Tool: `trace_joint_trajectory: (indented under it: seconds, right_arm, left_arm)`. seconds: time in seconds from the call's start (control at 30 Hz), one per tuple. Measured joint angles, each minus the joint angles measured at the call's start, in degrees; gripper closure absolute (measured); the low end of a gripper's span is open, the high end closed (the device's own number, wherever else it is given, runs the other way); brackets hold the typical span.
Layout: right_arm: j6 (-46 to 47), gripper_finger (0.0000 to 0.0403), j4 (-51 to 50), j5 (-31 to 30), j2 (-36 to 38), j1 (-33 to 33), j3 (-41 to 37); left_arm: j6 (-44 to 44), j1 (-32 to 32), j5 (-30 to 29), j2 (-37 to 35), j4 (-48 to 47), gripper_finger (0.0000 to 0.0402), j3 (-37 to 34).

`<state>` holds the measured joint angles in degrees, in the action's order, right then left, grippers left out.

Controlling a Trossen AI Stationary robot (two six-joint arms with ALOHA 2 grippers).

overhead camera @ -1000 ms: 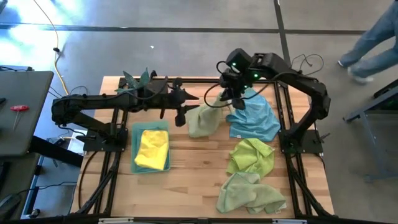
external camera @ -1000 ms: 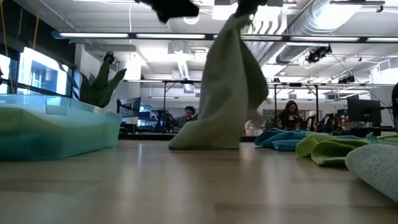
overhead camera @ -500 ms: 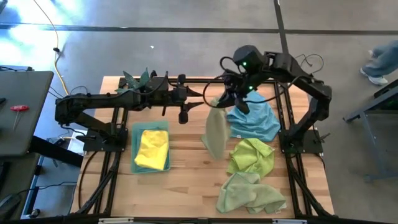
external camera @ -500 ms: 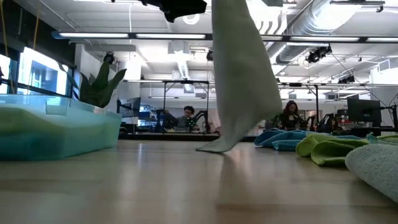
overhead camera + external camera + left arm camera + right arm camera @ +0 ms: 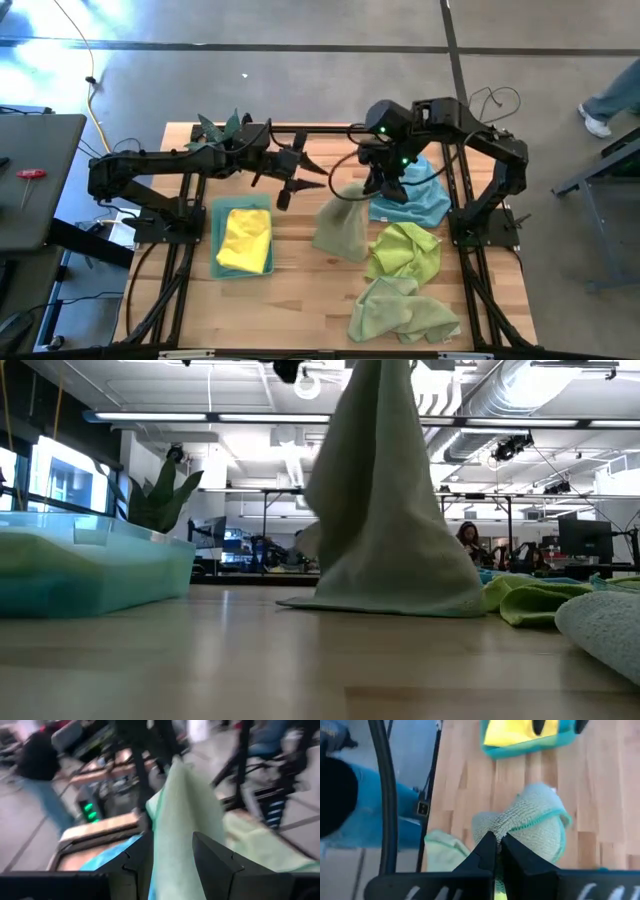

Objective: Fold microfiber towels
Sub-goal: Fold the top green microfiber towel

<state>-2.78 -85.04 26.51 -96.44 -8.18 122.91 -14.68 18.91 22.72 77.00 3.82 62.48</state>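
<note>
A pale green microfiber towel (image 5: pixel 340 232) hangs from my right gripper (image 5: pixel 380 188), which is shut on it above the table's middle. In the low view the towel (image 5: pixel 385 530) drapes down like a tent. My left gripper (image 5: pixel 303 183) stands open just left of the towel, pointing toward it. Its wrist view shows the towel (image 5: pixel 185 800) beyond the gap between its fingers (image 5: pixel 215 862); it touches nothing. A blue towel (image 5: pixel 412 200), a bright green towel (image 5: pixel 405 250) and another pale green towel (image 5: pixel 400 312) lie crumpled at the right. My right gripper pinches a bunched part of the towel by its teal-trimmed hem (image 5: pixel 506 827) between its two shut fingers, coming from above and slanting down. The towel hangs below the fingers. Its lower end (image 5: pixel 400 605) rests spread on the table.
A teal bin (image 5: pixel 222 262) holding a yellow towel (image 5: pixel 245 238) stands at the left of the table. A spiky potted plant (image 5: pixel 225 128) stands at the far left edge. Bare wood lies along the near middle. A person's legs (image 5: pixel 610 100) pass beyond the table's right.
My right gripper has gone up and toward the near edge with the pale green towel. The towel swung and still hangs, now with its lower end spread on the wood nearer the middle. My left gripper has turned at the wrist to point toward the towel.
</note>
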Motion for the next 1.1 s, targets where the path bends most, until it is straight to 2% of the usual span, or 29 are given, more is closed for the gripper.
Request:
trace_joint_trajectory:
  seconds: [0.1, 0.27, 0.43, 0.67, 1.0, 1.1]
  right_arm:
    - [-4.53, 0.0403, 0.33, 0.05, 0.0, 1.52, 0.0]
    - [-11.77, 0.0403, 4.62, -4.29, 0.0, 3.21, -0.02]
    - [-17.1, 0.0403, 7.82, -5.59, 0.0, 4.32, -0.02]
    - [-23.22, 0.0403, 8.2, -7.27, -0.23, 6.78, -0.02]
    - [-25.77, 0.0403, 8.95, -10.06, -1.75, 6.95, -0.02]
    - [-25.57, 0.0403, 8.48, -10.07, -1.64, 7.39, -0.02]
  left_arm:
    - [1.33, -0.52, 3.02, 1.18, 3.7, 0.0277, 0.0]
    - [4.95, -1.26, 5.17, 3.93, 12.26, 0.0277, 0.04]
    - [9.62, -1.43, 9.17, 6.37, 18.66, 0.0277, -0.03]
    - [14.57, -1.41, 10.4, 8.58, 27.21, 0.0277, 0.0]
    - [21.84, -2.57, 19.77, 12.19, 27.19, 0.0277, -0.02]
    - [22.01, -2.28, 22.42, 12.41, 23.2, 0.0277, 0.02]
